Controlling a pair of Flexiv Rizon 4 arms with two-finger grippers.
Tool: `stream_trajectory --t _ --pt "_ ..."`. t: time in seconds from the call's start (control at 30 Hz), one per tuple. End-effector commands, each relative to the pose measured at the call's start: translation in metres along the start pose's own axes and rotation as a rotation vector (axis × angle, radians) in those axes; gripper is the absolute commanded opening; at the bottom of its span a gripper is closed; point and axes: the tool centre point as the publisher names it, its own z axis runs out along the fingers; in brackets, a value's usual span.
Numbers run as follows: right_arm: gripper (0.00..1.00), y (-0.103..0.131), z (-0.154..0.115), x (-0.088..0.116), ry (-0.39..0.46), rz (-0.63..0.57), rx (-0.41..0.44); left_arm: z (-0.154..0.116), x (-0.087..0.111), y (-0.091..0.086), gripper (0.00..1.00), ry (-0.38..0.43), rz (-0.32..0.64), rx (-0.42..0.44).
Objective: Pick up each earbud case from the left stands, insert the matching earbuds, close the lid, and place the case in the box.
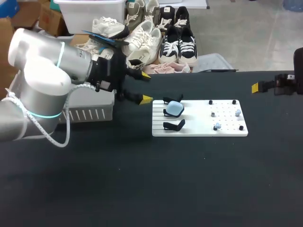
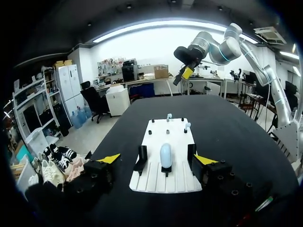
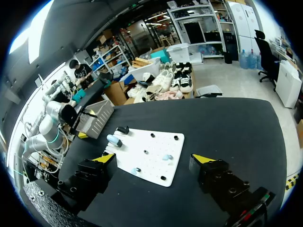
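L arm [image 1: 45,78] by box [image 1: 90,111], tool [image 1: 144,87] spread

A wide table [image 1: 142,189] with a matte black top spans the scene from left to right. Light falls evenly on it, leaving only faint, soft shadows.

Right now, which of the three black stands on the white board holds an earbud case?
The middle stand: it carries the light blue case, while the far stand and the near stand are bare.
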Motion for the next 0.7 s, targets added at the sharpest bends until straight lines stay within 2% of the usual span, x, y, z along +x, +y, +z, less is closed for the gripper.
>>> stream_trajectory --t 0.03,0.4,0.7 --pt "1.0 0.0 0.0 0.0 0.001 0.0 0.0 0.014 0.004 0.002 1.0 -0.011 0.007 0.014" --pt "1.0 0.0 0.0 0.0 0.001 0.0 0.0 0.037 0.007 -0.003 1.0 -0.024 -0.013 0.061" --pt "1.0 0.0 0.0 0.0 0.001 0.0 0.0 0.044 0.013 -0.008 1.0 -0.016 -0.036 0.074"
